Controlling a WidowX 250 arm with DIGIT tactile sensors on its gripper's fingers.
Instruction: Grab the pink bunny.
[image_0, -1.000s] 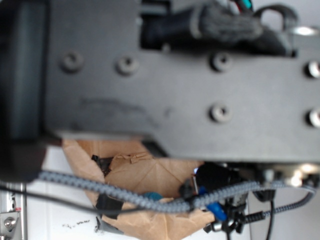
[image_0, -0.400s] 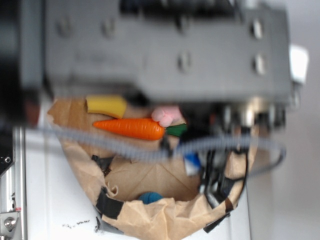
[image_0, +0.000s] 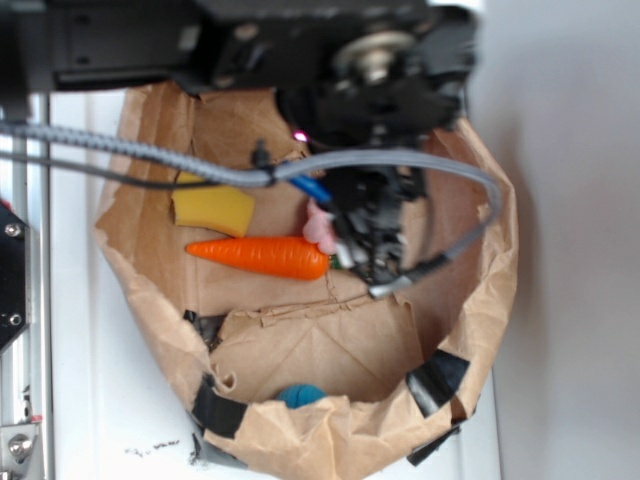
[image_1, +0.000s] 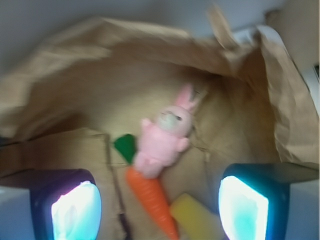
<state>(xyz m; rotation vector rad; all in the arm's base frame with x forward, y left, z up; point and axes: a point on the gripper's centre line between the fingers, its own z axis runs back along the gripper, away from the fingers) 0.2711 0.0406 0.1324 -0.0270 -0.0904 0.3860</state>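
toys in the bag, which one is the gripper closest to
The pink bunny: it lies between the open fingers, beyond them, while the carrot and yellow piece sit off-centre.

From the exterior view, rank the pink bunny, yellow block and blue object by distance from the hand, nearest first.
1. Pink bunny: right beside the hand, on its left.
2. Yellow block: farther left, above the carrot.
3. Blue object: at the bag's bottom edge.
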